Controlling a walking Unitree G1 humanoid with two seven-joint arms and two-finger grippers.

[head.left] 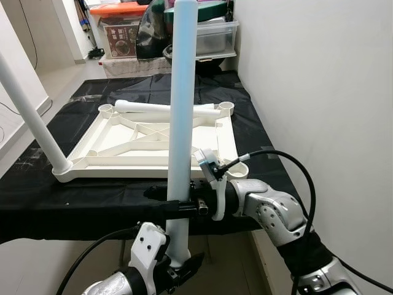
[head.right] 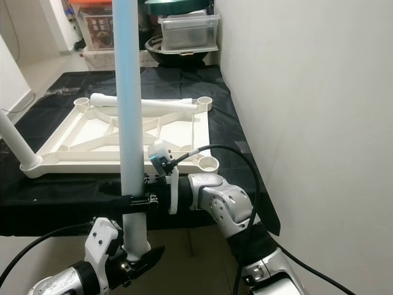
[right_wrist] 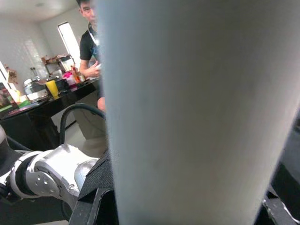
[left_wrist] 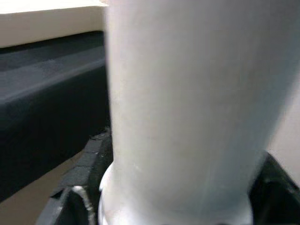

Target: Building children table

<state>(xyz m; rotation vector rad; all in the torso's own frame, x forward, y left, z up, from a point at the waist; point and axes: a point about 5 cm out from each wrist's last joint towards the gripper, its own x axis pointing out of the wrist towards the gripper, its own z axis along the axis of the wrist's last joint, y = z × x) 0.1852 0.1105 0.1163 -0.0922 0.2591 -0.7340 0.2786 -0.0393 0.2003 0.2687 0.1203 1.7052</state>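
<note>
You're in a lived-in home: past the far edge of the black-covered table (head.left: 37, 184), plastic storage bins (head.left: 215, 37) stack against a white wall (head.left: 319, 80), and a counter (right_wrist: 47, 105) crowded with kitchen jars and cups has a person (right_wrist: 91, 61) beside it.

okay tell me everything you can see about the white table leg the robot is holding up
The table leg is a long, smooth, round white tube, plastic by its look. It stands upright in front of the black-covered table's near edge. The left gripper clamps its bottom end; the right gripper grips it slightly higher, from the side. Its top runs out of frame.
</note>
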